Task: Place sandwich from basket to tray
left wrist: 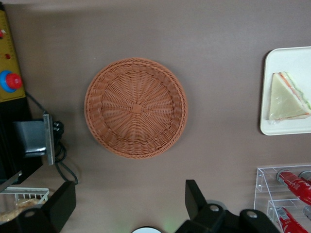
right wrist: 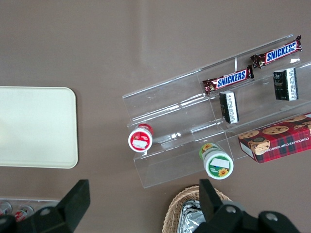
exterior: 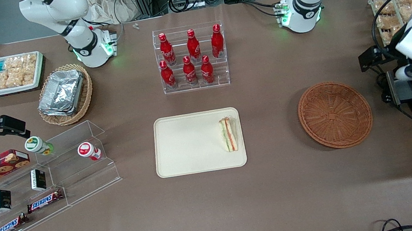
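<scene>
On the brown desk (exterior: 279, 185), near the middle, you see the cream tray (exterior: 190, 143), flat and rectangular with rounded corners and a low rim. The sandwich (exterior: 229, 134) lies on it, at the edge facing the working arm's end of the desk; it is a clear-wrapped white-bread wedge with orange and green layers. Beside the tray, toward the working arm's end and well apart from it, sits the round reddish-brown wicker basket (exterior: 335, 114), shallow and with nothing in it.

Your left arm is drawn up high at its own end of the desk, wrist pointing down. The gripper (left wrist: 129, 206) hangs well above the desk, farther from the front camera than the basket, its jaws spread wide and holding nothing. The wrist view shows the two dark fingers (left wrist: 197, 199); the front view shows the white wrist and the dark gripper.

Farther from the camera stands a clear acrylic rack of red bottles (exterior: 191, 57).
</scene>
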Controlling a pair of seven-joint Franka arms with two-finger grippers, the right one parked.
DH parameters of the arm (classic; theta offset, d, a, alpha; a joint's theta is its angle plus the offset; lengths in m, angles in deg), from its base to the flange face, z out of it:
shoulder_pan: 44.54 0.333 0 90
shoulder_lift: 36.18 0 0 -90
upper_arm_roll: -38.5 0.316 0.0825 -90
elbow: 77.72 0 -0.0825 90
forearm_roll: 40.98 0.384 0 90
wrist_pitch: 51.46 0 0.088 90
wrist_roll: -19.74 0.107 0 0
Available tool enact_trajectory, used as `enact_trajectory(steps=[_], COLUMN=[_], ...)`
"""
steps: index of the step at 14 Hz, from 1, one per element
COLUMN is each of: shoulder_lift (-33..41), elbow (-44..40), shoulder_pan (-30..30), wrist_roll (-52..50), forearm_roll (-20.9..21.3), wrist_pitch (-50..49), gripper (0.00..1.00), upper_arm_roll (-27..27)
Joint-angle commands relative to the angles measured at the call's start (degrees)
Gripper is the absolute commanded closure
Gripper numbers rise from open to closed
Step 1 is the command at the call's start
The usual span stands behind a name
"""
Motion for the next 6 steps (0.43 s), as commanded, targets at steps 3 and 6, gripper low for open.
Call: enact_trajectory(steps=[3,6], shoulder_lift=[6.22,5.16], elbow=[7.52,4.97], shoulder_pan=[-6.12,-6.30], wrist_roll=[-0.98,-2.48], forearm_roll=[-0.16,-0.77], wrist_pitch=[3.71,2.83], gripper=[0.00,0.00], upper_arm_roll=[5.04,4.78])
